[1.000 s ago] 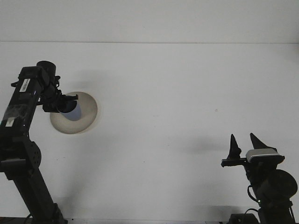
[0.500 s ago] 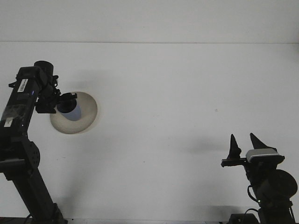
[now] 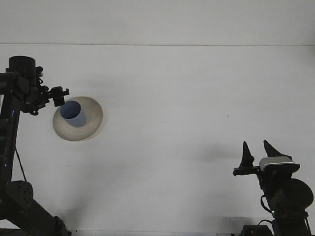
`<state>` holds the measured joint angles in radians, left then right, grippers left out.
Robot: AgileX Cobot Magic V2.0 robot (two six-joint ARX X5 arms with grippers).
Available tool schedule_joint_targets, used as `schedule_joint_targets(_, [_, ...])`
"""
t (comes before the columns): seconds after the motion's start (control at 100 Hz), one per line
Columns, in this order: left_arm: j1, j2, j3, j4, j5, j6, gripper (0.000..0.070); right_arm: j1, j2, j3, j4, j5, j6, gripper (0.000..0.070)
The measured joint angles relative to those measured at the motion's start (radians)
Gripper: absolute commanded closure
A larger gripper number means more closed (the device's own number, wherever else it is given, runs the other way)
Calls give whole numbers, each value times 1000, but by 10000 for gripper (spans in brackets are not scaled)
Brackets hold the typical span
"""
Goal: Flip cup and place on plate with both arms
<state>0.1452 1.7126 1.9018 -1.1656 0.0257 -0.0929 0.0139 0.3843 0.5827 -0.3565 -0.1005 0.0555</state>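
Jaws of the left gripper (image 3: 58,95) stand spread and empty just beside the cup (image 3: 73,114), which sits upright on the plate (image 3: 93,120), apparently released. The right gripper (image 3: 256,155), jaws spread, waits well apart.

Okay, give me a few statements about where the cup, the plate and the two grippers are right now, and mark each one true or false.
1. The blue cup stands on the round beige plate. True.
2. The left gripper grips the cup. False: it is off the cup, up and to the left of it.
3. The right gripper is at the lower right, far from the plate. True.
4. The right gripper holds a second cup. False: its open fingers hold nothing.
5. The plate sits on the right half of the white table. False: it is on the left.
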Motion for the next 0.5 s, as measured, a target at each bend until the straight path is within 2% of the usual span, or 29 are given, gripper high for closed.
schedule_joint_targets(0.31, [-74,-169,0,29,0,-3,318,0,0,0,0,0,0,273])
schedule_joint_targets(0.5, [-138,-293,-65,100,0,-3,318,0,0,0,0,0,0,273])
